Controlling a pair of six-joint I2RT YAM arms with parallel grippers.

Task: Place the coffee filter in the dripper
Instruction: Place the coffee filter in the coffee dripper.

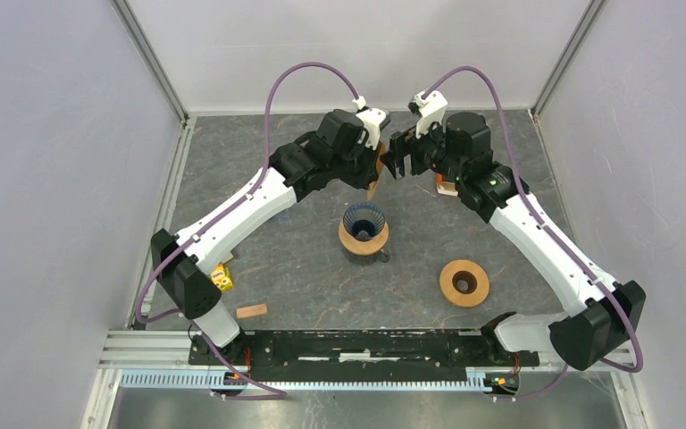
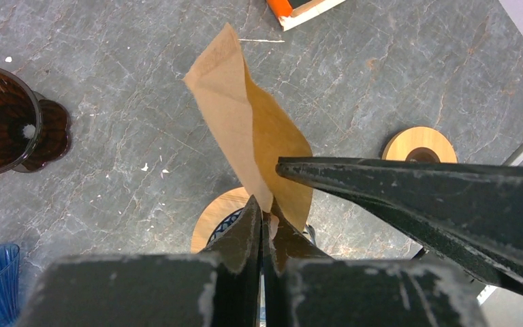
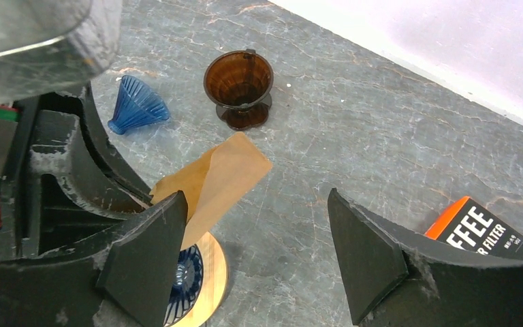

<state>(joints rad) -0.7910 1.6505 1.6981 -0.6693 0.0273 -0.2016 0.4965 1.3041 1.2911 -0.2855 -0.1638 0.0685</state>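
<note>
Firmly, a brown paper coffee filter (image 2: 252, 129) is pinched at its narrow end by the left pincer (image 2: 264, 216), whose jaws are pressed fully together on the paper. The filter is held in the air: a flattened cone, matte and lightly creased, fanning away from the pincer tips. Below the left pincer, the dripper (image 1: 363, 222), a blue ribbed cone seated in a round wooden collar, is seen standing on the table (image 1: 304, 268). The right pincer (image 3: 253, 197) is spread wide with nothing gripped. One of its fingers (image 3: 143, 252) is placed just beside the filter, though contact cannot be confirmed. Beyond the right pincer, a brown translucent dripper (image 3: 240, 82) is stood upright, and a second blue ribbed cone (image 3: 136, 105) is laid on its side near it. To that pincer's right, an orange filter box (image 3: 480, 228) is partly shown. A second wooden ring (image 1: 464, 282) is set well apart, nearer the arm bases. The tabletop is dark grey with marble-like veining.
</note>
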